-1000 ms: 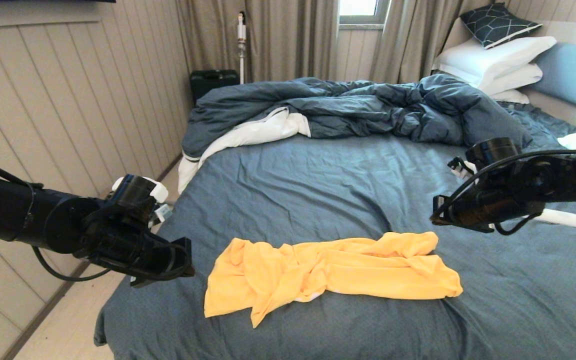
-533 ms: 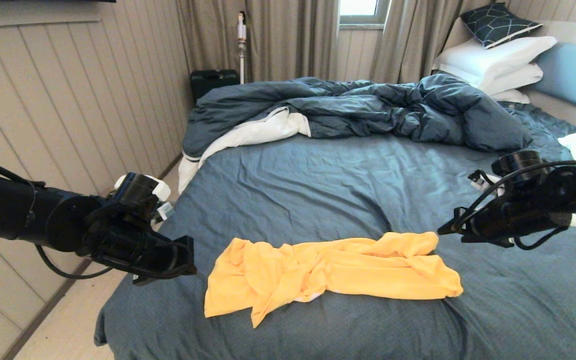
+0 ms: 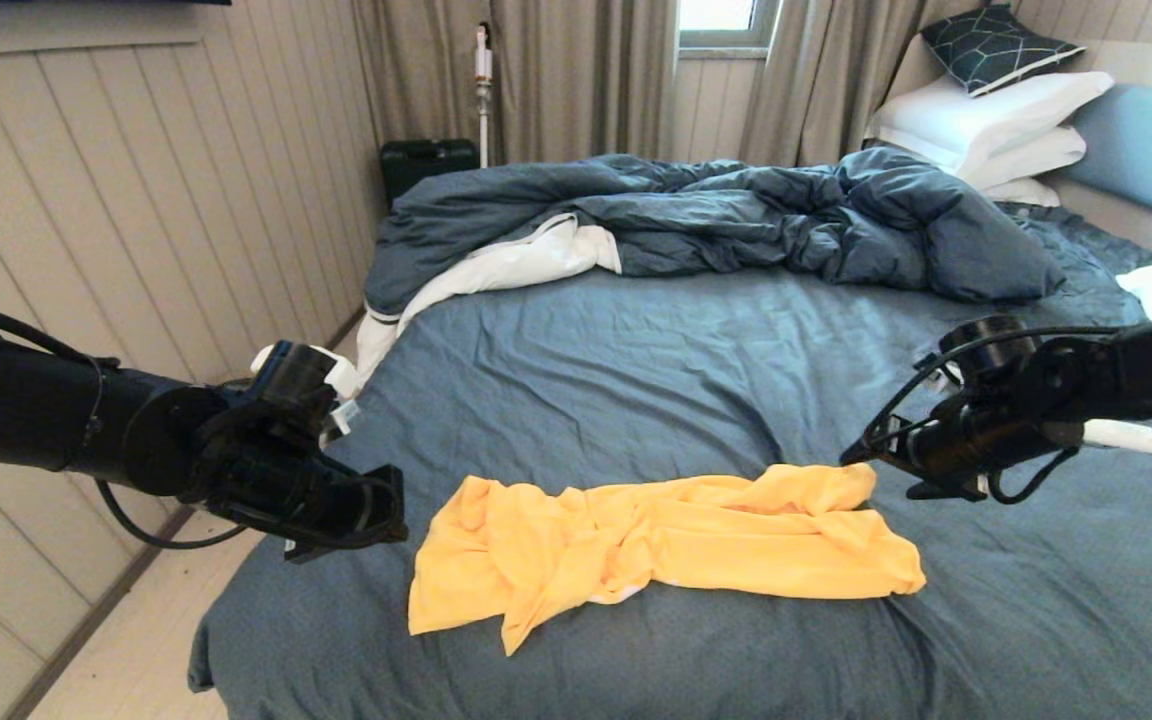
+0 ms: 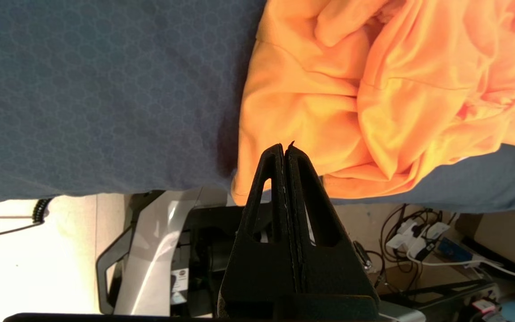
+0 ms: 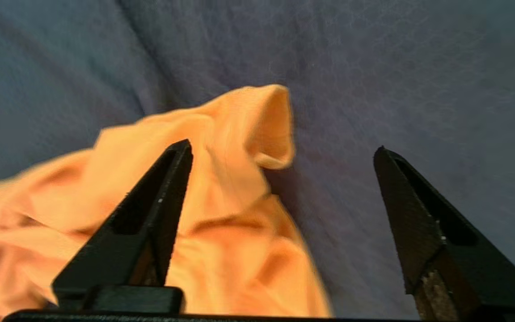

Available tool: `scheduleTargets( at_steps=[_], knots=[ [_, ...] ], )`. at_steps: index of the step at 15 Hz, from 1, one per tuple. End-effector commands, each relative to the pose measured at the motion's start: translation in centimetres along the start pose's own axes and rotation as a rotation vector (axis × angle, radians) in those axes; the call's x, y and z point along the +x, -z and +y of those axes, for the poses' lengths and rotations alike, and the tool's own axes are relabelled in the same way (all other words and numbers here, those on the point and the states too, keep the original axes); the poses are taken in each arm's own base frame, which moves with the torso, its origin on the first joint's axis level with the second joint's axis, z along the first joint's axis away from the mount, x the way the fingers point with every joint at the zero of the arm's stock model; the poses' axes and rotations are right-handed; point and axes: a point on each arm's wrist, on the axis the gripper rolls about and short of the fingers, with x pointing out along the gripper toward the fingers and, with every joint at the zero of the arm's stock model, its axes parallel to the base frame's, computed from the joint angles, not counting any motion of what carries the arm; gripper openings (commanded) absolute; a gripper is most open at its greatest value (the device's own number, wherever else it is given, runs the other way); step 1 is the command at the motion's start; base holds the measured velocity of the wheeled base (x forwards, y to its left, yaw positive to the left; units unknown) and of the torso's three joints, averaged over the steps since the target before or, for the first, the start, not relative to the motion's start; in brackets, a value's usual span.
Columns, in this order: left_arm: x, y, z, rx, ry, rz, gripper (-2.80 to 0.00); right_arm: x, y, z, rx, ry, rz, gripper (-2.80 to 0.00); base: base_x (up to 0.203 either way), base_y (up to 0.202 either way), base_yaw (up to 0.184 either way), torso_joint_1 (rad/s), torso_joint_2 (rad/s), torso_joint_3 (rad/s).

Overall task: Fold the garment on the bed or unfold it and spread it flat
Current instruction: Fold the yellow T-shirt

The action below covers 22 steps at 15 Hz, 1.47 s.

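The left gripper (image 3: 388, 505) hangs over the bed's (image 3: 636, 370) near left edge, just beside the left end of the garment (image 3: 656, 545), its jaws pressed together on nothing. The garment, a yellow-orange T-shirt, lies crumpled in a long band across the near part of the slate-blue sheet, well short of the rumpled dark duvet (image 3: 716, 215) at the far side. At its right end, the right gripper (image 3: 861, 460) hovers just above the raised fabric corner, jaws spread wide and empty.
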Motion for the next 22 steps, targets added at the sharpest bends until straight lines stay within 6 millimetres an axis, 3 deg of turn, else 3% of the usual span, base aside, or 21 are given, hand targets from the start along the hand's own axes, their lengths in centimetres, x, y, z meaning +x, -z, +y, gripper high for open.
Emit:
scheduleTargets(
  at_steps=[1, 5, 10, 22],
  knots=[
    [0.3, -0.1, 0.0, -0.003, -0.002, 0.006, -2.8, 1.3, 0.0, 0.4, 0.036, -0.001, 0.027, 0.0, 0.0, 0.0, 0.0, 0.0, 0.0, 0.0],
    [0.4, -0.2, 0.0, -0.003, -0.003, 0.005, -2.8, 1.3, -0.2, 0.8, 0.079, 0.0, 0.035, 0.0, 0.0, 0.0, 0.0, 0.0, 0.0, 0.0],
    [1.0, 0.0, 0.2, -0.008, -0.012, 0.024, -2.8, -1.9, 1.4, 0.9, -0.029, -0.112, 0.101, 0.0, 0.0, 0.0, 0.0, 0.0, 0.0, 0.0],
    [1.6, -0.1, 0.3, -0.011, -0.018, 0.034, -2.8, 0.3, 3.8, 0.8, -0.224, -0.123, 0.204, 0.0, 0.0, 0.0, 0.0, 0.0, 0.0, 0.0]
  ],
)
